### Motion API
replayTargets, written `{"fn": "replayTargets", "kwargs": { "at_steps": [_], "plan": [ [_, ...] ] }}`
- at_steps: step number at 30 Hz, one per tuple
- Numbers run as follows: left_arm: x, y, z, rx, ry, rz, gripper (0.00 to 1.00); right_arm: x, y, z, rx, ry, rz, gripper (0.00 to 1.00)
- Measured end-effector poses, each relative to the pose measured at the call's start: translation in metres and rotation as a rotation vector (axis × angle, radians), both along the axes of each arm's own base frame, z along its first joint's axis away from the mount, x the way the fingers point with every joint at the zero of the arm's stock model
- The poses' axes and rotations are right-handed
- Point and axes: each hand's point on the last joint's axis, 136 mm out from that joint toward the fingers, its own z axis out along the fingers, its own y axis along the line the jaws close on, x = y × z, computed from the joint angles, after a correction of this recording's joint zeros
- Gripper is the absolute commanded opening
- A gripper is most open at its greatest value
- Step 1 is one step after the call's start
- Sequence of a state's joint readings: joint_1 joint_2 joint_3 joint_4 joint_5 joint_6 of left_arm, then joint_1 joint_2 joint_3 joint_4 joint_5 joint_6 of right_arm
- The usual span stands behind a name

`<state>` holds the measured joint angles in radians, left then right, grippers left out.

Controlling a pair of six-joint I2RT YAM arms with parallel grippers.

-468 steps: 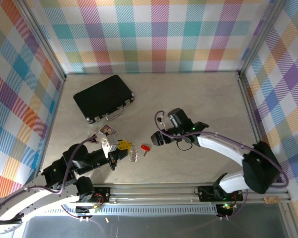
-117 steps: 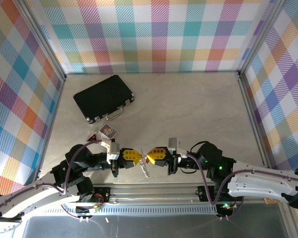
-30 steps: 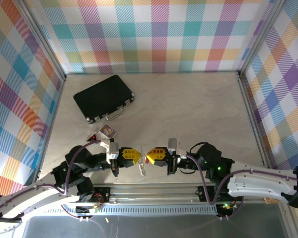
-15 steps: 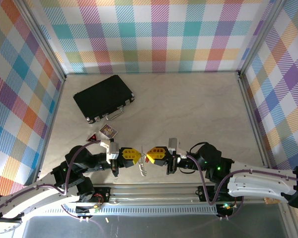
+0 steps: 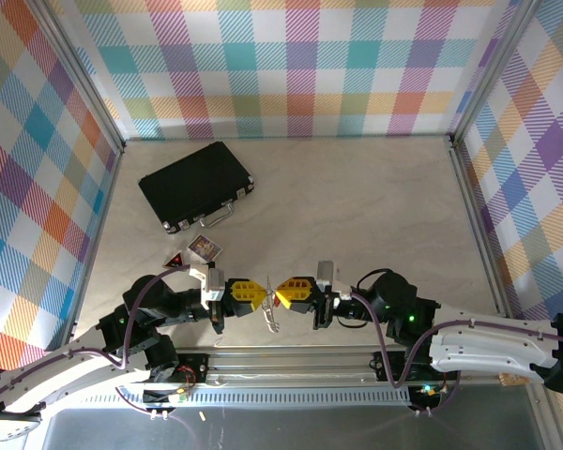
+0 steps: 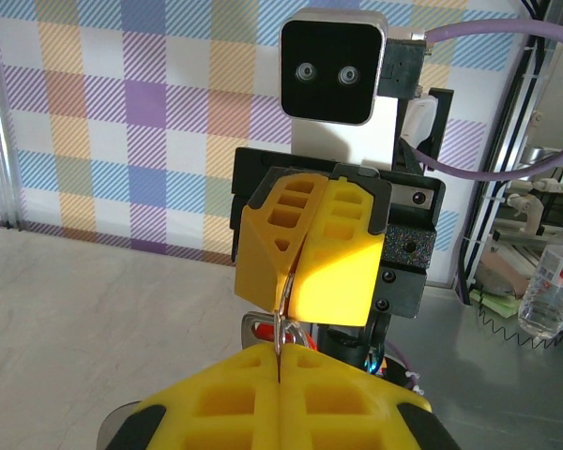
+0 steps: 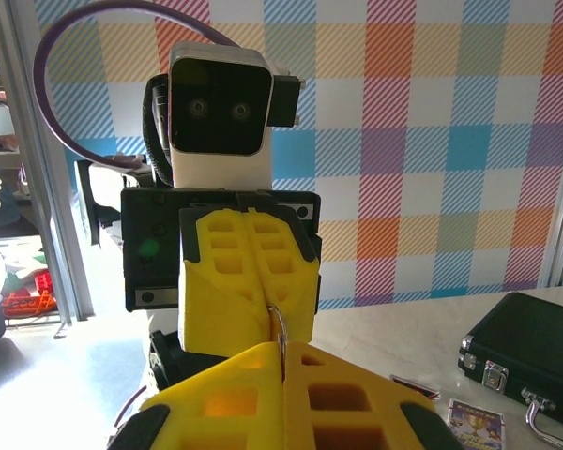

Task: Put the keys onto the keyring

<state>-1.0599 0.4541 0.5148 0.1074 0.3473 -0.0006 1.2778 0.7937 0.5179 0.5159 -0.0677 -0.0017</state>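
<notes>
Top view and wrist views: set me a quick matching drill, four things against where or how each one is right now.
Things:
1 case
2 keyring
3 key
4 left hand

Places or states:
A red, tucked under the right hand
B black, closed, at the far left of the table
C shut, tip to tip with the right hand
D silvery, at the spot where both hands meet

Pairs: 1-B, 2-D, 3-A, 4-C
</notes>
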Motion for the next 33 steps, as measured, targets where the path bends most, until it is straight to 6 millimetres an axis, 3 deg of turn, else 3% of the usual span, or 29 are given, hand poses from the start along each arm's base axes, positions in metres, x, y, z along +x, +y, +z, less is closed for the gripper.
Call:
{"fn": "replayTargets", "kwargs": {
  "at_steps": [33],
  "plan": [
    [0.0,-0.002,-0.002,0.009,0.005,-0.003,0.0,-0.004,0.007,-0.014,-0.053,-0.042,0.03,0.0]
  ]
}}
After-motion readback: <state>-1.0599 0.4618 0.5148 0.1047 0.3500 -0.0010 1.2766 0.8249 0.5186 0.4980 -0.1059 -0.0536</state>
